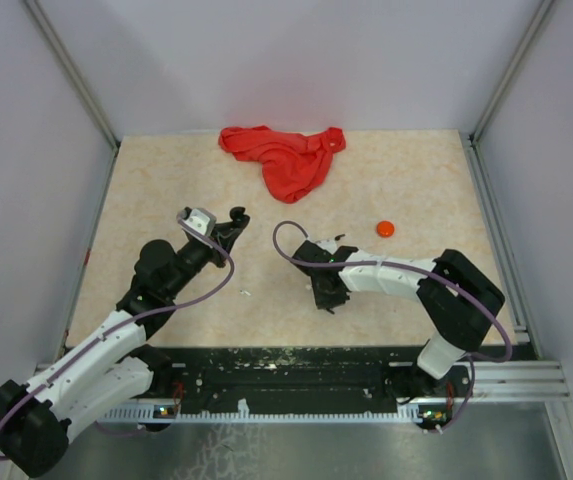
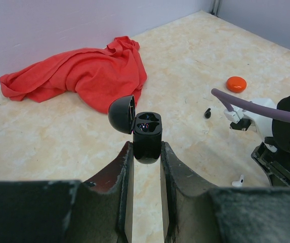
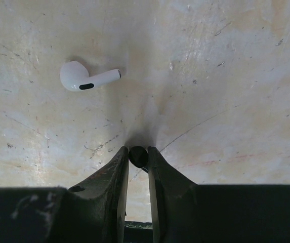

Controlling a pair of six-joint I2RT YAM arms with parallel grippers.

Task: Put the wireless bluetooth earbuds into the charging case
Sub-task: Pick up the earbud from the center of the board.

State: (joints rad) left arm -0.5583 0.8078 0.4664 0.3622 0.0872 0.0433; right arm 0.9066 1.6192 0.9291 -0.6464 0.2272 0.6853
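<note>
My left gripper [image 2: 147, 153] is shut on a black charging case [image 2: 148, 137], held upright above the table with its lid [image 2: 121, 114] flipped open to the left. In the top view the left gripper [image 1: 234, 222] sits left of centre. My right gripper [image 3: 138, 158] points down at the table, shut on a small black earbud [image 3: 138, 156] pinched between its fingertips. From above, the right gripper [image 1: 326, 296] is at the table's middle. A white earbud [image 3: 86, 77] lies on the table just ahead and left of it. Another black earbud [image 2: 207, 113] lies loose on the table.
A crumpled red cloth [image 1: 284, 155] lies at the back of the table. A small round orange case [image 1: 386, 228] sits to the right, behind the right arm [image 1: 406, 278]. The white earbud [image 2: 237, 180] lies near the right arm's wrist. Grey walls close in the table on three sides.
</note>
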